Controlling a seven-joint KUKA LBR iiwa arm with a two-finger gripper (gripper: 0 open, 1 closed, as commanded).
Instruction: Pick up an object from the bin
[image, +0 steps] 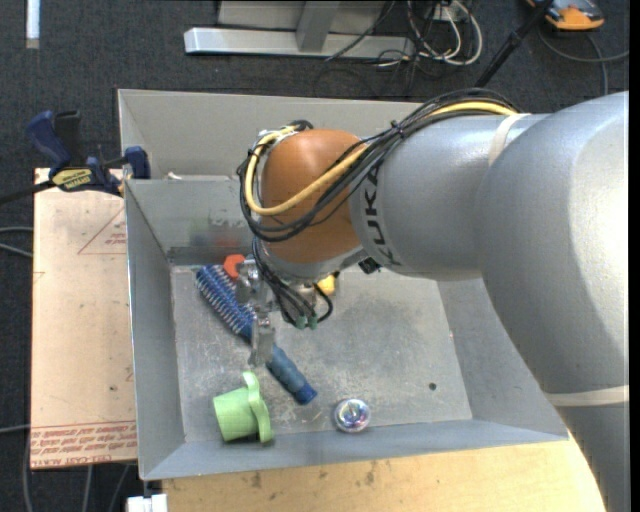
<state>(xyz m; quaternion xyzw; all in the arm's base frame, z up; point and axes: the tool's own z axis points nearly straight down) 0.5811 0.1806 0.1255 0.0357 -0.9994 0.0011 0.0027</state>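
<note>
My gripper (262, 350) hangs low in the left half of the bin, under the arm's orange cover. Its tip is right at the upper end of a small blue cylinder (291, 378) that lies slanted on the bin floor. Just left of the gripper lies a blue bristled brush (222, 298), also slanted. A light green plastic cup (242, 411) lies on its side below the gripper, near the front wall. I see nothing held in the gripper.
A shiny silver round thing (351, 414) rests by the front wall, right of the blue cylinder. A small orange piece (234, 266) and a yellow piece (325, 286) peek out beside the arm near the back. The arm covers the bin's right side.
</note>
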